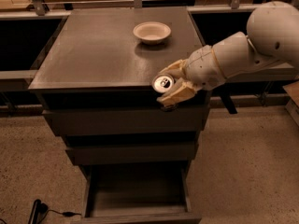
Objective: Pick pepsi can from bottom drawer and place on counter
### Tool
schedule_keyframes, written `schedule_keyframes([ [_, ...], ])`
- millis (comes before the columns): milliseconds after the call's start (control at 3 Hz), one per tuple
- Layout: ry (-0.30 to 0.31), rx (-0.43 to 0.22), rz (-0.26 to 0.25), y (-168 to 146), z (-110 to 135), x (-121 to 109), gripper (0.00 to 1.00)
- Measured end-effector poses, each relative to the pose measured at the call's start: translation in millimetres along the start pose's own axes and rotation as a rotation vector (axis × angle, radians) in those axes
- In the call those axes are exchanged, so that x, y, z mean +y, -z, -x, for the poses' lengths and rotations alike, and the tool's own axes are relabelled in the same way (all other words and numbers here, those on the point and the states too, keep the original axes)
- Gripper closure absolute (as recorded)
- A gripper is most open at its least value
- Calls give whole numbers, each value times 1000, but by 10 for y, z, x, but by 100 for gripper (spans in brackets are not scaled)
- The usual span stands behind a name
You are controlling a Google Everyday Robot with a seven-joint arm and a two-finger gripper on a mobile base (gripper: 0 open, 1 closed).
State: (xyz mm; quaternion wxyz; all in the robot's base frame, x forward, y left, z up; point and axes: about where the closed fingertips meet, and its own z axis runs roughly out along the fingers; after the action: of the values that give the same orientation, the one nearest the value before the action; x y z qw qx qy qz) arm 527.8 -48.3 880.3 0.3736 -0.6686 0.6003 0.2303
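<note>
At the front edge of the counter (93, 45), the hand (166, 84) is clamped on the can (163, 82). The drawer (138, 192) stands open and empty (pick complete); setting the can on the counter remains.

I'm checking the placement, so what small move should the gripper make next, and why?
Probably ease the gripper inward over the counter before lowering. It is shut on the pepsi can right at the counter's front edge, the bottom drawer stands open below, and the cream bowl sits farther back.
</note>
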Motion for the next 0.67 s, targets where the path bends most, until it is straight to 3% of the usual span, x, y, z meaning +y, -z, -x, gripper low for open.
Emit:
schedule_keyframes([
  [667, -153, -125, -94, 387, 42, -711, 100],
])
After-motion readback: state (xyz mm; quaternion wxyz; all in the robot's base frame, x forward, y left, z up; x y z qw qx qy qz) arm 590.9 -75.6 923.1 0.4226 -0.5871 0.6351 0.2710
